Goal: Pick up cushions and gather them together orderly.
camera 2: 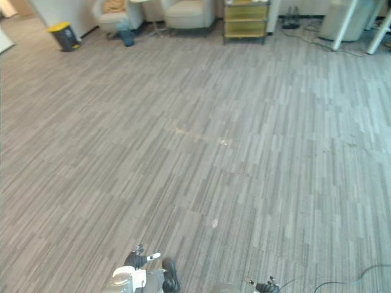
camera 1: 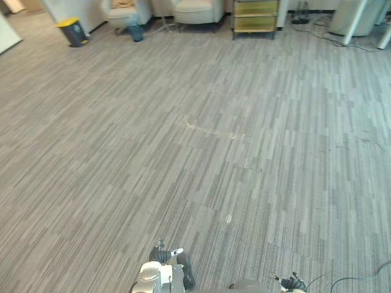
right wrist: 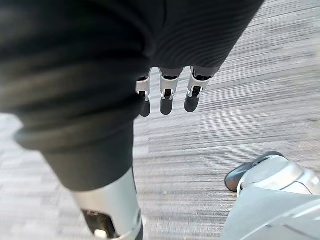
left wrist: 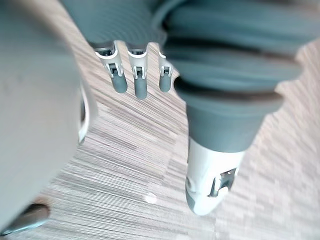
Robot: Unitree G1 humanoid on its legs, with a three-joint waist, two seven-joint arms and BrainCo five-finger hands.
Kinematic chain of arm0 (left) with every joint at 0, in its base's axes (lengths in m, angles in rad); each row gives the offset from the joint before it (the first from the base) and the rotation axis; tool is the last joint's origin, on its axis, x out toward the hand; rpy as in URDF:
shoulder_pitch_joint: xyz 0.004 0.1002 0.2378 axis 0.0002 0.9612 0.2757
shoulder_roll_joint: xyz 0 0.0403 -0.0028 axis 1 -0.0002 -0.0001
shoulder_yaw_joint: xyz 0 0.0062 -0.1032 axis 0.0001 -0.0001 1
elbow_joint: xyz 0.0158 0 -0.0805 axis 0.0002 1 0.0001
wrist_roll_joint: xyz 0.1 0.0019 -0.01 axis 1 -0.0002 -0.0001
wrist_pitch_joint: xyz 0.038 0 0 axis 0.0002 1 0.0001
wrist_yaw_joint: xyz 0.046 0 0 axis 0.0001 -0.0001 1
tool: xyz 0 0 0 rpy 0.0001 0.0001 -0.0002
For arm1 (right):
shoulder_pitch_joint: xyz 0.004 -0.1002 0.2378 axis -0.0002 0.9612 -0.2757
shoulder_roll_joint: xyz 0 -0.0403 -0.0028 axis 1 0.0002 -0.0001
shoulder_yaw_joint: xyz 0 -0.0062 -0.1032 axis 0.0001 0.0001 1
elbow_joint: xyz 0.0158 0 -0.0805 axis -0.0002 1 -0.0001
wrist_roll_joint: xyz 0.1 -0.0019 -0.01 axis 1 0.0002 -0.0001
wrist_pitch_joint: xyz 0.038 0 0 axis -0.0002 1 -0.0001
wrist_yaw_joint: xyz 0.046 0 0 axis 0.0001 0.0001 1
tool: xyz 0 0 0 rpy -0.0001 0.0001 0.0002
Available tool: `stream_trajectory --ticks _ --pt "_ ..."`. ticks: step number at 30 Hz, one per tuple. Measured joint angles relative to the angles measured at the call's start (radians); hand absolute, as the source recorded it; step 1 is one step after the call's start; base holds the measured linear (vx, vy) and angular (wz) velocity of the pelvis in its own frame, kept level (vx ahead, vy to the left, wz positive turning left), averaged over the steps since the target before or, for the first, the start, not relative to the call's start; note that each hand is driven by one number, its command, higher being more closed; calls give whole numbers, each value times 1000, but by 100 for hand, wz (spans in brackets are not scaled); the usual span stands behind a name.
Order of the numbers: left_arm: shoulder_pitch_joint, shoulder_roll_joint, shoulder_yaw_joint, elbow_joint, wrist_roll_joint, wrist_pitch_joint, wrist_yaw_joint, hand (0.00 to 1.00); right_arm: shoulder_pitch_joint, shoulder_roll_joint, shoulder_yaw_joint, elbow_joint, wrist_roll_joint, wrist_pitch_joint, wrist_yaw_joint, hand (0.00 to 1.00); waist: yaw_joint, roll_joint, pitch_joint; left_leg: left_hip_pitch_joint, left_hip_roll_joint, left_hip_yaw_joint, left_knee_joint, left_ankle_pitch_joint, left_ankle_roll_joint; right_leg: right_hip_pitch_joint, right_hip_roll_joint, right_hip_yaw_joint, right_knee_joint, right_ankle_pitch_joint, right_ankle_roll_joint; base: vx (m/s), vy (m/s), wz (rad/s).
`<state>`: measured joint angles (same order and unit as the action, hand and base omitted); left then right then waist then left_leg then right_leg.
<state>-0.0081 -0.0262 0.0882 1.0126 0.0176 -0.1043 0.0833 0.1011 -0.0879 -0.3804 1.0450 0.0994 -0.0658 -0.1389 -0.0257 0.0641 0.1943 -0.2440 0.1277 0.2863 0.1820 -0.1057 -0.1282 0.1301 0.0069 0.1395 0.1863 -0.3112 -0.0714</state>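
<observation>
A tan cushion (camera 1: 123, 3) lies on the seat of the far left armchair (camera 1: 125, 14), far from both hands. My left hand (camera 1: 161, 252) hangs low at the near edge, over bare carpet. In its wrist view the left hand (left wrist: 136, 80) has straight fingers and holds nothing. My right hand (camera 1: 294, 282) hangs at the near right. In the right wrist view the right hand (right wrist: 167, 97) is also open, with only carpet past its fingers.
A wide stretch of grey striped carpet (camera 1: 201, 140) lies ahead. At the far end stand a second armchair (camera 1: 198, 11), a yellow-lidded bin (camera 1: 73, 30), a small blue bin (camera 1: 135, 30), a yellow shelf unit (camera 1: 255, 17) and white table legs (camera 1: 355, 23).
</observation>
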Motion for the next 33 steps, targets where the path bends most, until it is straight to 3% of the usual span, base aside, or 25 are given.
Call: stream_trajectory --ticks 1,2,3,4,5,7,8,9,11,13,15,16,17,18,19,20,21,22,23,25,27,28,29,30,33 --pt "-1 4 0 1 0 1 -1 0 2 3 -1 0 3 0 0 0 6 -6 -2 -5 -8 -19 9 44 51 20 -5 31 5 -34 11 414 195 -70" --pt "-1 8 0 1 0 1 -1 0 2 3 -1 0 5 0 0 0 9 -15 -6 -9 -19 -26 28 68 67 22 -13 45 15 -50 11 725 295 -70" --pt "0 22 0 0 0 1 -1 0 12 9 -1 -3 13 -3 0 0 12 -55 -38 -27 -63 -20 99 67 96 17 -67 69 56 -98 27 649 210 -57" --pt "-2 23 -5 6 0 1 0 0 25 15 -6 6 18 -3 2 0 13 -96 -64 -28 -104 12 127 8 99 -32 -102 87 186 -130 63 680 174 -52" --pt "-5 25 -8 13 0 1 0 0 24 17 -9 4 18 -4 5 0 13 -101 -63 -17 -115 22 129 -9 104 -67 -109 89 276 -126 87 535 99 -36" --pt "-19 47 -55 46 0 5 0 0 20 36 -14 17 18 -4 8 0 -2 -104 -47 81 -143 34 125 -73 125 -214 -112 92 682 -28 315 725 172 -10" --pt "-19 50 -63 49 0 5 0 0 18 39 -14 21 19 -4 9 0 -6 -101 -43 105 -143 34 119 -83 128 -232 -113 83 726 -29 310 681 142 -19" --pt "-27 50 -88 62 0 7 2 0 6 39 -11 29 19 -4 12 0 -10 -81 -30 203 -139 38 67 -103 127 -298 -121 5 805 -50 253 445 70 -34" --pt "-35 42 -100 85 0 7 2 0 -22 4 3 29 19 -6 12 0 -16 -24 2 358 -108 66 -55 -103 126 -386 -111 -147 749 -103 132 491 52 -42" --pt "-42 51 -108 86 0 7 6 0 -40 -3 12 23 19 -12 11 0 -24 -2 16 409 -88 84 -78 -103 126 -479 -99 -235 638 -100 100 624 -65 -26" --pt "-63 53 -110 87 0 7 14 0 -42 -2 32 -2 19 -13 10 0 -34 -4 25 456 -69 82 -92 -103 126 -574 -64 -249 382 19 86 639 -186 15" --pt "-67 60 -116 88 1 5 15 0 -26 0 31 -8 19 -15 9 0 -49 -21 28 495 -86 77 -100 -115 91 -575 -59 -225 213 261 73 548 -175 39" --pt "-68 55 -116 90 2 5 14 0 -21 -4 30 -5 19 -14 9 0 -53 -16 32 509 -78 72 -101 -124 69 -568 -57 -226 216 310 11 650 -197 14" --pt "-75 33 -113 96 5 2 8 0 -39 -22 26 -4 19 -13 6 0 -40 20 35 513 -37 69 -76 -102 25 -577 -35 -235 295 237 -5 596 -222 11" --pt "-81 27 -107 85 11 2 2 0 -46 -18 -1 -8 19 -13 7 0 -51 7 42 491 -45 40 13 -67 1 -576 -64 -242 369 166 -14 553 -251 14" --pt "-81 22 -105 84 14 3 0 0 -45 -18 -8 -11 20 -13 7 0 -56 5 44 479 -37 29 69 -55 3 -559 -74 -249 379 144 -15 590 -362 71" --pt "-76 1 -73 74 20 3 0 0 -34 -10 -11 -12 21 -12 6 0 -68 4 50 383 25 0 354 -26 -19 -474 -86 -277 358 103 -10 379 -254 55" --pt "-74 -3 -64 69 20 3 0 0 -32 -9 -10 -13 23 -12 6 0 -66 0 52 362 40 2 411 -24 -22 -457 -85 -282 351 100 -10 490 -321 72" --pt "-51 -20 -27 27 20 2 0 0 -18 12 -3 -64 41 -16 1 0 -60 -11 57 254 128 55 707 -32 -18 -319 -77 -305 280 85 -11 279 -182 35" --pt "-37 -21 -30 -4 18 3 -1 0 -14 30 3 -109 64 -22 3 0 -35 -32 52 164 164 147 759 -63 17 -214 -80 -306 204 61 -15 342 -205 18" --pt "-30 -21 -30 -19 18 3 0 0 -22 25 11 -126 69 -25 3 0 -20 -33 52 82 147 196 638 -77 42 -160 -80 -301 166 37 -11 263 -97 -3" --pt "-25 -24 -31 -30 19 0 1 0 -33 24 3 -125 69 -25 3 0 -16 -31 52 51 111 207 462 -76 41 -137 -87 -298 160 28 4 210 -33 -13" --pt "-25 -23 -32 -31 19 -1 0 0 -38 24 -1 -121 69 -24 3 0 -13 -31 52 47 96 206 399 -75 38 -132 -89 -293 159 22 6 365 -6 -46" --pt "-20 -23 -36 -27 18 -2 0 0 -44 20 -10 -102 68 -24 2 0 -7 -30 51 41 28 164 123 -31 15 -105 -100 -260 158 -10 29 363 17 -56" --pt "-21 -23 -39 -16 17 -3 0 0 -38 6 -8 -60 65 -18 -1 0 -4 -18 46 35 -5 105 -12 18 2 -35 -99 -217 141 -63 75 525 113 -56"
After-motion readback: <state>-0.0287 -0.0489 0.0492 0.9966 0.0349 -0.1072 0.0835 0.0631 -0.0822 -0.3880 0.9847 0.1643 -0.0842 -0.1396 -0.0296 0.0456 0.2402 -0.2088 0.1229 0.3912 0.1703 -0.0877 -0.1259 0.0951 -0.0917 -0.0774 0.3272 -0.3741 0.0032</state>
